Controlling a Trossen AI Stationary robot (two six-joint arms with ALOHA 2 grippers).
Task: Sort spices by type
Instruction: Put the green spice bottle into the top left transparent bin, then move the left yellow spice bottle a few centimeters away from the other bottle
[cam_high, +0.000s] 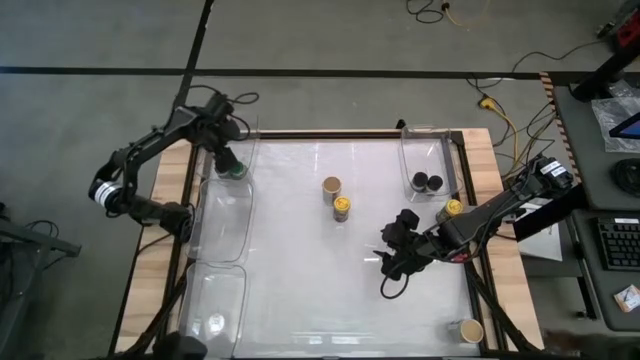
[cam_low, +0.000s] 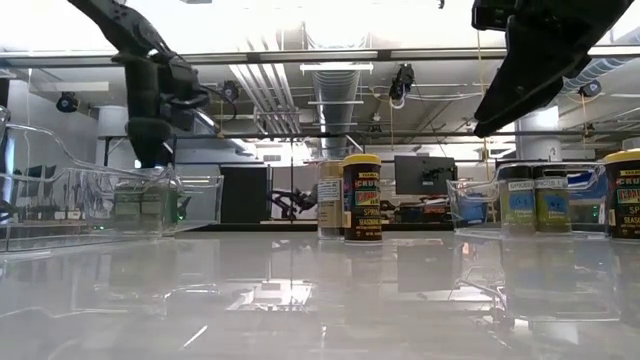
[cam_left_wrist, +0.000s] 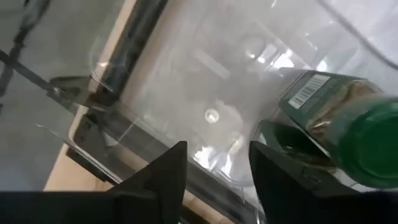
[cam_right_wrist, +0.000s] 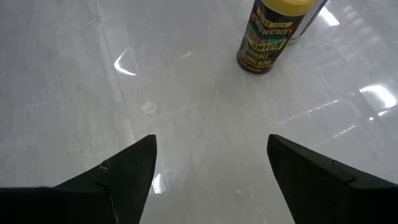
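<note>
A green-lidded spice jar stands in the clear bin at the table's far left. My left gripper hovers over that bin, pointing down. It is open with nothing between its fingers, and the jar is just beside the outer side of one finger. A tan-lidded jar and a yellow-lidded jar stand upright at mid-table. My right gripper hangs open above bare table, to the near right of them.
A clear bin at the far right holds two black-lidded jars. Another yellow-lidded jar stands just outside it, and a tan-lidded jar sits at the near right corner. A second clear bin lies at the near left.
</note>
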